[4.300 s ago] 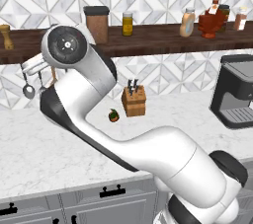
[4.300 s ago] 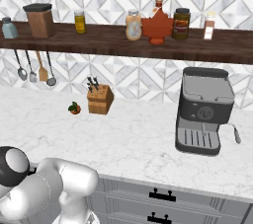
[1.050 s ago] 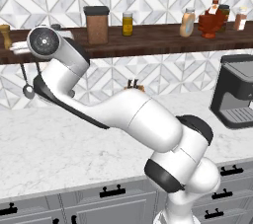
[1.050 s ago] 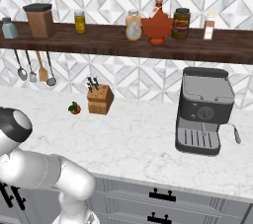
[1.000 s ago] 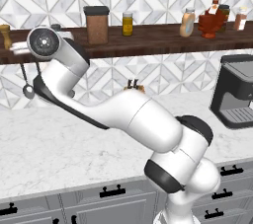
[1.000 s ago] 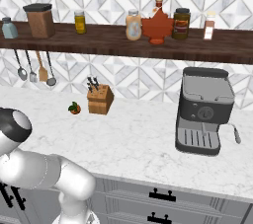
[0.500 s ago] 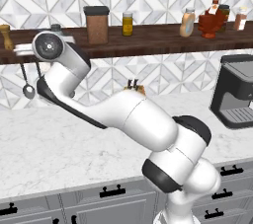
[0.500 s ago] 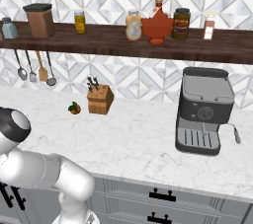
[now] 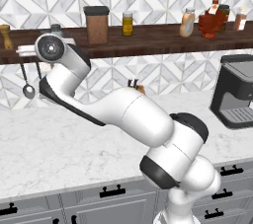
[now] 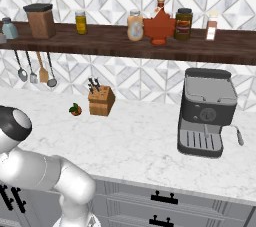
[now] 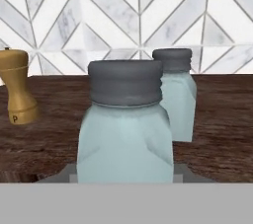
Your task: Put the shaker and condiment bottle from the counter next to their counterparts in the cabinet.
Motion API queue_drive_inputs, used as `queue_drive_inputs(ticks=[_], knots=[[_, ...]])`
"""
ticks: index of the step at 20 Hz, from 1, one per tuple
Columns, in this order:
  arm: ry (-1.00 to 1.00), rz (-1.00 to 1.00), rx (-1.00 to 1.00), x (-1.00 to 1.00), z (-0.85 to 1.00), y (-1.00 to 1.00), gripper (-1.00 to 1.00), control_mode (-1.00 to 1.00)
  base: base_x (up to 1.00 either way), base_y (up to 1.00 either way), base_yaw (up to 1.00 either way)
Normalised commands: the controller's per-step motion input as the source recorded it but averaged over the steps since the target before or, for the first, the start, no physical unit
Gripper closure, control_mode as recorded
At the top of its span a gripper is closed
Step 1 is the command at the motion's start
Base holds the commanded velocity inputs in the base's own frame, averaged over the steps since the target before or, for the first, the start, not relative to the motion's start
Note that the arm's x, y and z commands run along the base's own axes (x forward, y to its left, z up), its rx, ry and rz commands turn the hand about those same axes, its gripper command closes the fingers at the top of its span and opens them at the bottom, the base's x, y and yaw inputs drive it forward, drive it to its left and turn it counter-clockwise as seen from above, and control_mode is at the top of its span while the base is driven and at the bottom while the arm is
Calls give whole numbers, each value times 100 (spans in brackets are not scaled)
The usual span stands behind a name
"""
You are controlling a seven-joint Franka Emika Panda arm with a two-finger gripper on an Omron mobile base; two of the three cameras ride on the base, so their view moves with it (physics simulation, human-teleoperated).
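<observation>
Dark shelf plank (image 11: pixel 217 119) now lies under the hand; the gripper (image 11: pixel 123 176), apparently clamped on the shaker (image 11: pixel 124 129), has it just before its twin (image 11: pixel 177 97), ready for release.

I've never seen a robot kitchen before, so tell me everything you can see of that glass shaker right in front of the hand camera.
The shaker is pale blue-grey glass with a wide grey cap, standing upright over the dark wooden shelf. Its base is cut off from sight. A matching shaker stands just behind it, a brown pepper mill off to one side.
</observation>
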Motion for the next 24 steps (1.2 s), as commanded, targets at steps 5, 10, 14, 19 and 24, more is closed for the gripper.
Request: queue_drive_inputs(ticks=[5, 10, 14, 19, 24], knots=[[0, 0, 0, 18, -9, 2, 100, -100, 0, 0, 0], [0, 0, 0, 36, -5, 7, 100, -100, 0, 0, 0], [0, 0, 0, 25, -16, 10, 100, -100, 0, 0, 0], [0, 0, 0, 21, -30, 18, 100, -100, 0, 0, 0], [0, 0, 0, 26, -20, 13, 100, -100, 0, 0, 0]])
